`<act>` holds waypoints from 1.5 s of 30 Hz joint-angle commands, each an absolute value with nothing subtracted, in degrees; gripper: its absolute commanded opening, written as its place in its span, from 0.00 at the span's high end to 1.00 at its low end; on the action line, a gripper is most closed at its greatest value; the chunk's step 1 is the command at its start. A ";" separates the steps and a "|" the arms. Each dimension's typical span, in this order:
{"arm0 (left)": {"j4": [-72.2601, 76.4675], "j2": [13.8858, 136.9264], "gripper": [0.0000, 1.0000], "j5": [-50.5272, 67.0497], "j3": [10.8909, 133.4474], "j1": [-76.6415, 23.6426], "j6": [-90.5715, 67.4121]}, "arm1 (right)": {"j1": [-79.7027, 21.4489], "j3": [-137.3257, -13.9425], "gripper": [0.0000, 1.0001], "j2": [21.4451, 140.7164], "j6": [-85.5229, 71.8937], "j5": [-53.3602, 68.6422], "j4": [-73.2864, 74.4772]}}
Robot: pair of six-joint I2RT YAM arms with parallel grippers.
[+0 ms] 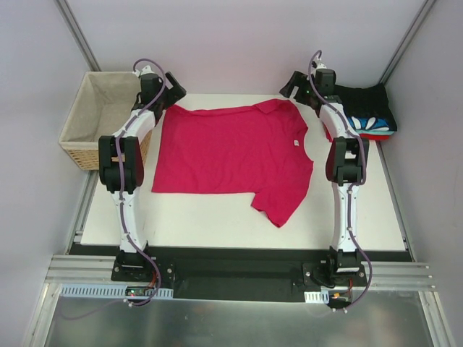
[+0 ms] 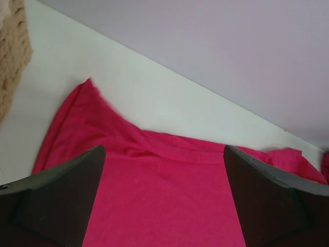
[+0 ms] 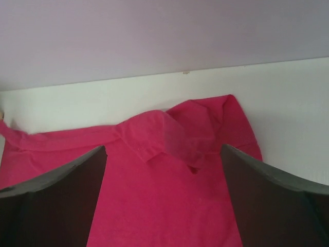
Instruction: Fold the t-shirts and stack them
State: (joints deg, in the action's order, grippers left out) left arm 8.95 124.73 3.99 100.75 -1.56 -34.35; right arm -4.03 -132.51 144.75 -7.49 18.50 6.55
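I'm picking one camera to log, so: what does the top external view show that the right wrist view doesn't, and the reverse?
Only the top external view: the basket at far left, the folded stack at far right, the left end effector, and the whole outline of the tee. Only the right wrist view: the rumpled folds of the far sleeve, seen close up. Both: the pink tee spread on the white table, and the right end effector open, holding nothing.
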 commanded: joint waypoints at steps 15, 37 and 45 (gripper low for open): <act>-3.16 95.39 0.01 15.03 74.28 -7.37 -41.22 | -18.89 -78.29 0.03 97.93 -7.20 9.67 8.96; -13.97 89.12 0.01 7.91 58.09 -16.70 -35.07 | -22.85 -44.83 0.04 76.90 -11.34 3.69 12.48; -13.89 89.65 0.01 6.42 57.48 -20.04 -35.68 | -24.08 -40.78 0.03 79.54 -12.83 4.57 10.02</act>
State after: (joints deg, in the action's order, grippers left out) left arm -13.34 90.11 8.08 57.76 -18.44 -36.42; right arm -23.62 -42.13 78.15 -11.09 3.90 12.21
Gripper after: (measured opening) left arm 0.992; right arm 0.966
